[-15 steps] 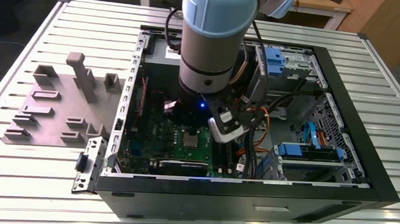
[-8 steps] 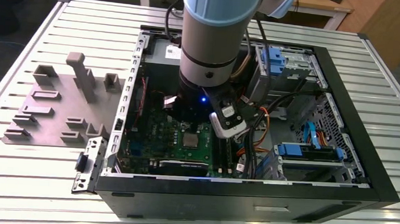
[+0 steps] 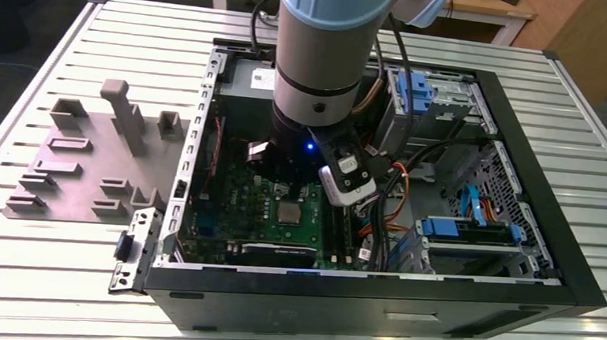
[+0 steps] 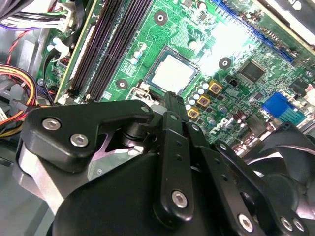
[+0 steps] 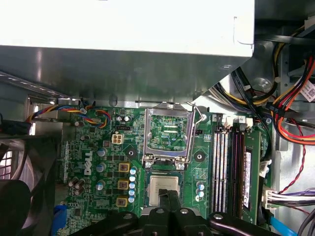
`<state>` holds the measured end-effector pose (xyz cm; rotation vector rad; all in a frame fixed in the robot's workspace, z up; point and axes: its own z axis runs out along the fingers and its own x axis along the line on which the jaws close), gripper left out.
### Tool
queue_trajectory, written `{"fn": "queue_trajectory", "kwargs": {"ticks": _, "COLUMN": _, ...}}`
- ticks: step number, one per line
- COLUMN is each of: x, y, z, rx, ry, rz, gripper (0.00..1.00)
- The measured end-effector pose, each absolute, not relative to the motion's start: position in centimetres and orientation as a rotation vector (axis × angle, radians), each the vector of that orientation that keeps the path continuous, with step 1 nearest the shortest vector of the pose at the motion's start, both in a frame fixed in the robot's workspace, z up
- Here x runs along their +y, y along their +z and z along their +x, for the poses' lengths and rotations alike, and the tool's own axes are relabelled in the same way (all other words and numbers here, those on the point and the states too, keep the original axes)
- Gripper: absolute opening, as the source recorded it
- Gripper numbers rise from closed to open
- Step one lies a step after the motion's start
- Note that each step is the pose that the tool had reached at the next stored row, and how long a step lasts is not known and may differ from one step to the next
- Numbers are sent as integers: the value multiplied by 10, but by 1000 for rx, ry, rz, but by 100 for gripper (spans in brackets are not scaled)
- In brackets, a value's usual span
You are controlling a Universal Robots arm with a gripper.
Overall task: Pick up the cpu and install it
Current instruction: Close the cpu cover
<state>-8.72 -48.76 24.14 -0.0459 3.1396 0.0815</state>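
The end effector [image 5: 169, 195] is hovering closed, fingertips meeting, over one edge of the cpu [image 5: 158, 187]. The cpu is lying flat in its socket on the green motherboard [image 5: 199, 169]. Beyond it, the metal socket frame [image 5: 167, 132] is standing open. The computer case [image 3: 380, 305] is sitting on the table [image 3: 44, 280].

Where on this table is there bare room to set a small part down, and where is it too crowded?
Bare table slats lie around the grey holder plate, at the exterior view's left. Inside the computer case, cables and the arm crowd the motherboard.
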Motion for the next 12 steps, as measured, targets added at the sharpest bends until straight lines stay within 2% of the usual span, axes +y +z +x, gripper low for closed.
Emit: {"fn": "queue_trajectory", "kwargs": {"ticks": 12, "x": -488, "y": 242, "z": -87, "rx": 3140, "ry": 81, "rz": -56, "gripper": 11}}
